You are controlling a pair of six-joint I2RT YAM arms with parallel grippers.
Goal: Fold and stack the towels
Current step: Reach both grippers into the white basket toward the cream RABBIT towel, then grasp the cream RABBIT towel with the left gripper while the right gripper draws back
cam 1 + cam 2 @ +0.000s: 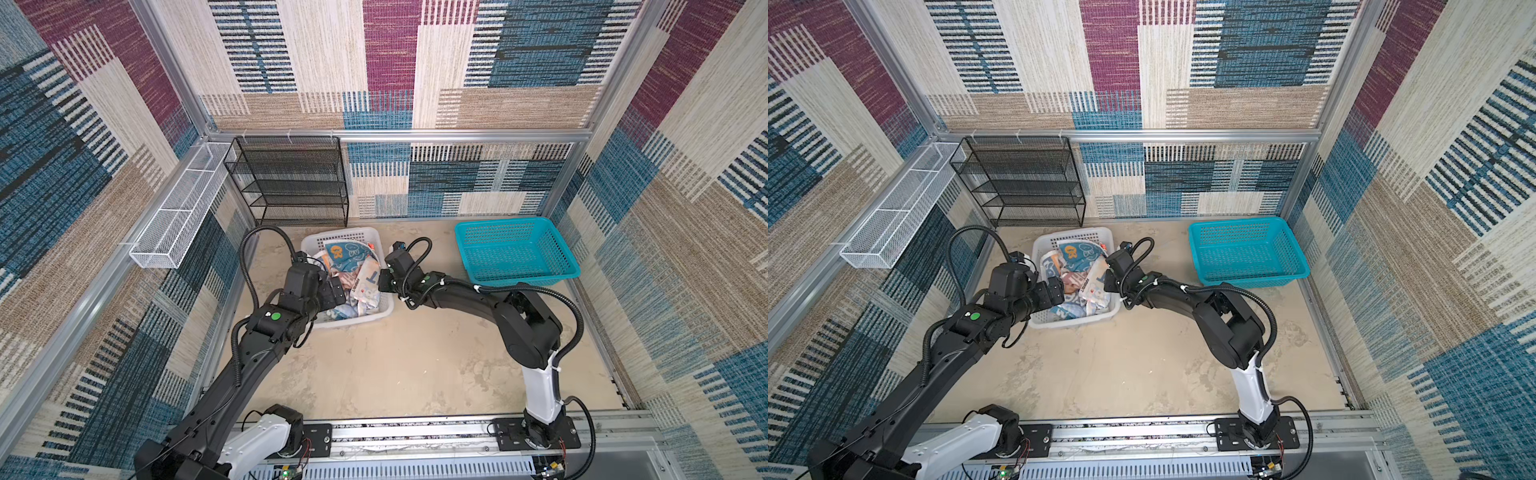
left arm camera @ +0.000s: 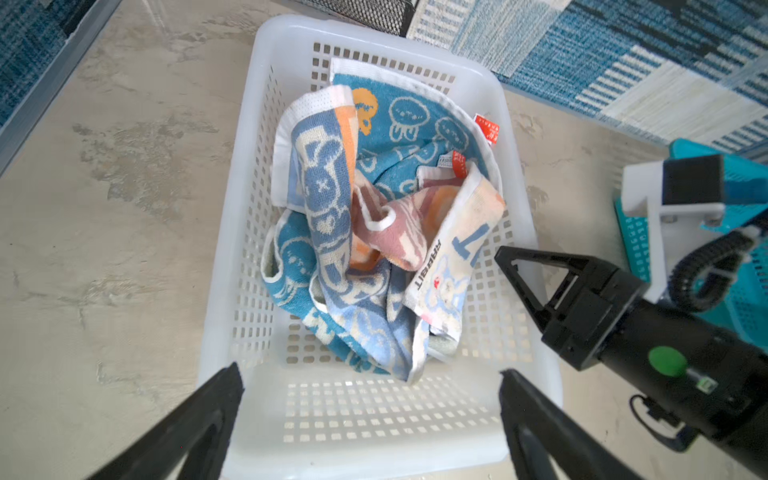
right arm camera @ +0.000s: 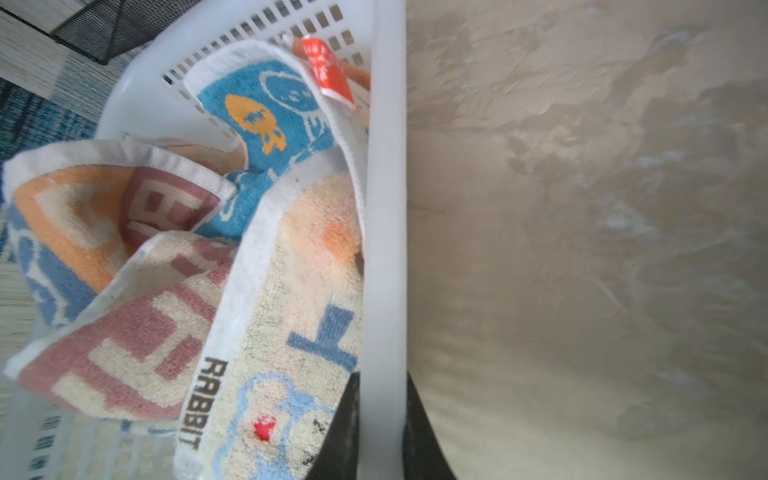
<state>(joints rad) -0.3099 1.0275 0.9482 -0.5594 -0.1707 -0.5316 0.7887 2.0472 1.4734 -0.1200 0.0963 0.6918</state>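
Right gripper [image 3: 382, 376] pinched the white perforated plastic basket [image 2: 353, 35] by its rim; left gripper [image 2: 369, 370] hovered, spread wide. Unloading, seemingly: crumpled printed towels [image 2: 328, 216] needed plucking out.

I read "RABBIT" in dark capitals along the hem of the cream towel [image 3: 270, 332] in the white basket [image 3: 386, 208], beside a large blue "T". The red tag [image 3: 328, 68] on the teal towel [image 3: 266, 104] bears white marks too small to read.
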